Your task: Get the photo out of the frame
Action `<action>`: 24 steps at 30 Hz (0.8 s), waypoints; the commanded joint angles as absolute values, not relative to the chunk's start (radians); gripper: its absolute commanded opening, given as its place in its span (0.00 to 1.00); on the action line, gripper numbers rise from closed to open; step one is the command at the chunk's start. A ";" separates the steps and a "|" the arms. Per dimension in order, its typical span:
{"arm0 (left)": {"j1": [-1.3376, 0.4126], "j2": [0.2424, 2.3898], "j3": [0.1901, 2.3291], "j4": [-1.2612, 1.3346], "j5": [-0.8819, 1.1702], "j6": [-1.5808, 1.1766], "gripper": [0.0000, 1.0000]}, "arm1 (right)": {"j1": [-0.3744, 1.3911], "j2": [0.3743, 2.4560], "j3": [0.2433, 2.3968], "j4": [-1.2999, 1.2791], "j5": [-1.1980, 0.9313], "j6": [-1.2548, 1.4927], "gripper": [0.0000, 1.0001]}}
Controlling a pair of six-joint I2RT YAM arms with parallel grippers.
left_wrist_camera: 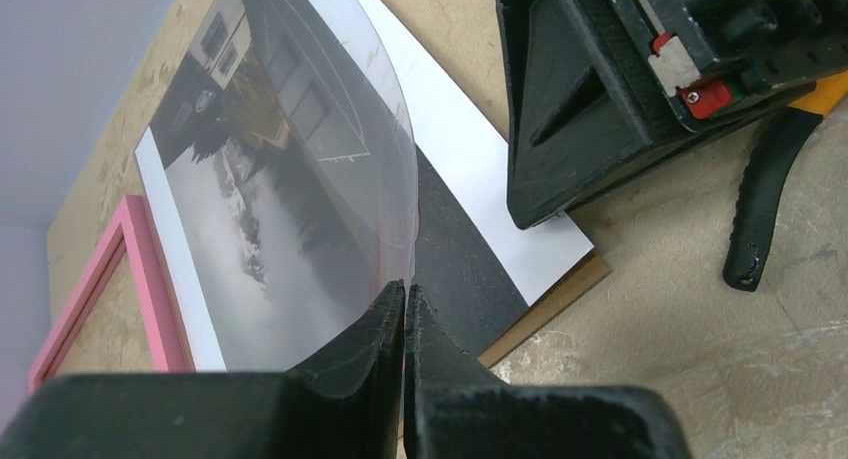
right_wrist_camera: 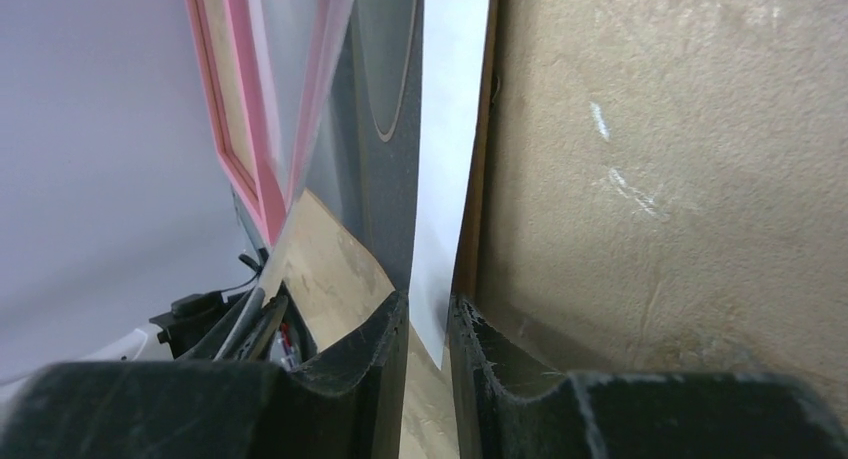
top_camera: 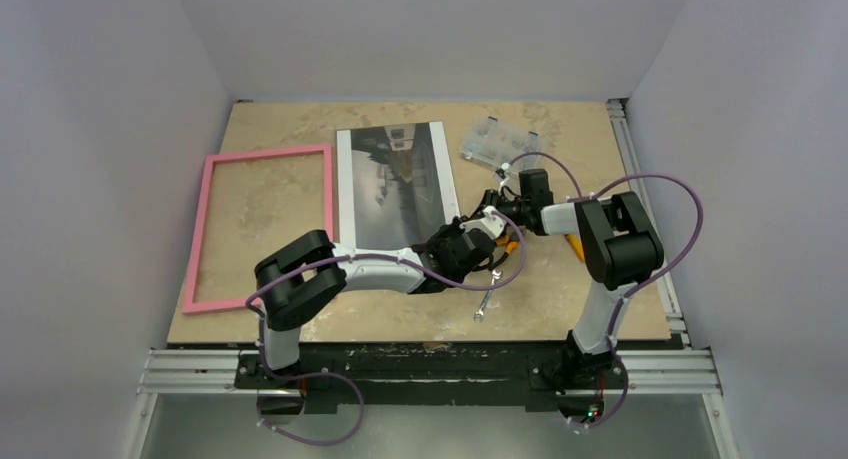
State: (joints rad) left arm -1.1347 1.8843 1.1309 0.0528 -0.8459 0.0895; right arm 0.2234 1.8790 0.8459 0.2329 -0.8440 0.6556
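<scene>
The photo (top_camera: 395,179), a grey scene with white margins, lies flat on a brown backing board (left_wrist_camera: 560,294) mid-table. The empty pink frame (top_camera: 258,229) lies to its left. My left gripper (left_wrist_camera: 405,289) is shut on the near edge of a clear sheet (left_wrist_camera: 330,129), which curves up off the photo (left_wrist_camera: 250,229). My right gripper (right_wrist_camera: 428,309) is at the photo's near right corner. Its jaws stand a narrow gap apart, with the white corner of the photo (right_wrist_camera: 450,129) between them and untouched. Both grippers meet near that corner in the top view, left gripper (top_camera: 478,241) and right gripper (top_camera: 490,207).
A clear plastic tray (top_camera: 498,144) sits at the back right of the table. A small metal tool (top_camera: 482,309) lies near the front edge. A black handle (left_wrist_camera: 765,199) with an orange part rests beside the right gripper. Grey walls close in on both sides.
</scene>
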 commanded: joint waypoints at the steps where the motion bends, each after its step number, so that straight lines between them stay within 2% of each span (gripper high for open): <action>1: -1.137 1.827 1.131 0.069 -0.868 0.064 0.00 | 0.227 1.816 0.842 0.273 -0.877 0.660 0.21; 7: -1.137 1.827 1.130 0.068 -0.869 0.061 0.00 | 0.229 1.841 0.828 0.360 -0.913 0.717 0.16; 18: -1.138 1.821 1.134 0.070 -0.867 0.063 0.00 | 0.262 1.934 0.811 0.605 -0.935 0.878 0.23; 24: -1.139 1.818 1.131 0.068 -0.868 0.062 0.00 | 0.273 1.969 0.844 0.610 -0.901 0.893 0.23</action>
